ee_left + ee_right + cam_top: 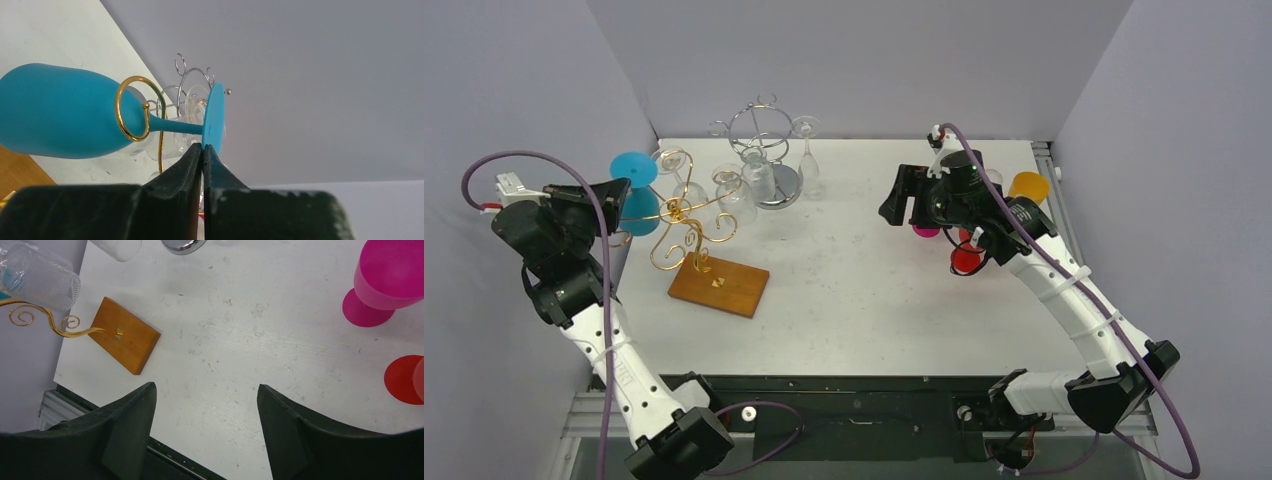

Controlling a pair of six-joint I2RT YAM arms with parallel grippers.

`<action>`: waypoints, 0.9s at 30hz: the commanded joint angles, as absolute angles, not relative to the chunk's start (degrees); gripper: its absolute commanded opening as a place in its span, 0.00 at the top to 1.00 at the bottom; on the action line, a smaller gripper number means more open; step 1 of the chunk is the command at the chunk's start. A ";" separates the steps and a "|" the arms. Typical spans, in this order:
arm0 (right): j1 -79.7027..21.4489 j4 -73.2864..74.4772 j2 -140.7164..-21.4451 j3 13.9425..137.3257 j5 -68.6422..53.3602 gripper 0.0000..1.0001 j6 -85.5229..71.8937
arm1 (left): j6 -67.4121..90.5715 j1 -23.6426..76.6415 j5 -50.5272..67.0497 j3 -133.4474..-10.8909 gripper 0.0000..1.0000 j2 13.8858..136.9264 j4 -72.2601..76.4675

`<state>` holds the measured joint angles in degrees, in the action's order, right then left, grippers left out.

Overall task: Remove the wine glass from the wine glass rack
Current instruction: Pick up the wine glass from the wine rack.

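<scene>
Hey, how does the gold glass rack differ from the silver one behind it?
The gold rack stands on a flat rectangular wooden base, the silver rack on a round shiny metal base. The gold rack is nearer the front and further left; the silver rack sits towards the back wall. The gold rack carries a blue wine glass; on the silver rack I see only clear glass. Both are curled wire.

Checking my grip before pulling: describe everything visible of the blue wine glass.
The blue wine glass is matte, opaque turquoise, plastic-looking: long bowl, thin stem, flat round foot. It hangs tilted, stem threaded through the gold rack loop, bowl beyond it. The left hand is shut on the foot's lower rim.
</scene>
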<state>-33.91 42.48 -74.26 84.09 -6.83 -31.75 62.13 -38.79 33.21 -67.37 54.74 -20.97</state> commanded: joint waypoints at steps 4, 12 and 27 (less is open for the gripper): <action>-34.88 41.22 -74.82 85.27 -5.69 0.31 -30.94 | 61.42 -38.40 34.33 -66.09 1.00 51.83 -21.29; -35.40 41.10 -75.17 84.92 -5.42 0.32 -30.78 | 59.18 -38.10 31.03 -65.70 1.00 49.08 -25.66; -35.77 41.46 -76.07 85.27 -4.34 0.31 -30.47 | 54.59 -38.14 17.17 -69.80 1.00 44.90 -37.89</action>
